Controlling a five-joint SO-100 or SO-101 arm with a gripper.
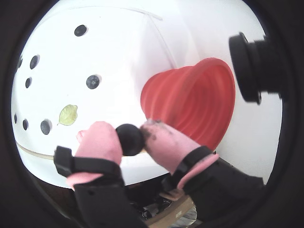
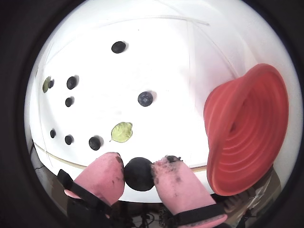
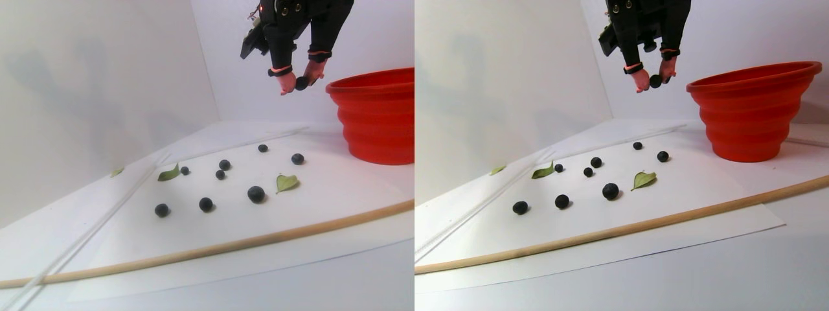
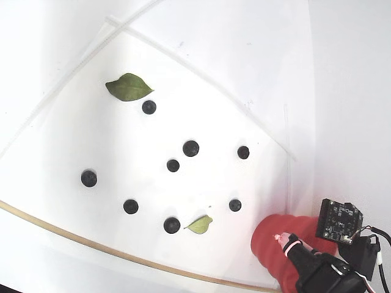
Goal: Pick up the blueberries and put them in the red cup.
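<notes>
My gripper (image 1: 129, 138) (image 2: 138, 173) is shut on one dark blueberry (image 1: 129, 140) (image 2: 137, 175), pinched between its pink fingertips. In the stereo pair view the gripper (image 3: 302, 82) hangs high above the table, about level with the rim of the red cup (image 3: 375, 116) and just left of it. The ribbed red cup (image 1: 199, 99) (image 2: 247, 128) stands upright to the right of the fingers in both wrist views. Several more blueberries (image 4: 190, 148) (image 3: 256, 194) lie scattered on the white sheet. In the fixed view the arm covers part of the cup (image 4: 267, 244).
Two green leaves (image 4: 128, 87) (image 4: 200, 224) lie among the berries; one leaf (image 2: 121, 132) lies just beyond the fingers. A thin wooden strip (image 3: 259, 241) (image 4: 61, 232) runs along the sheet's near edge. White walls close in behind.
</notes>
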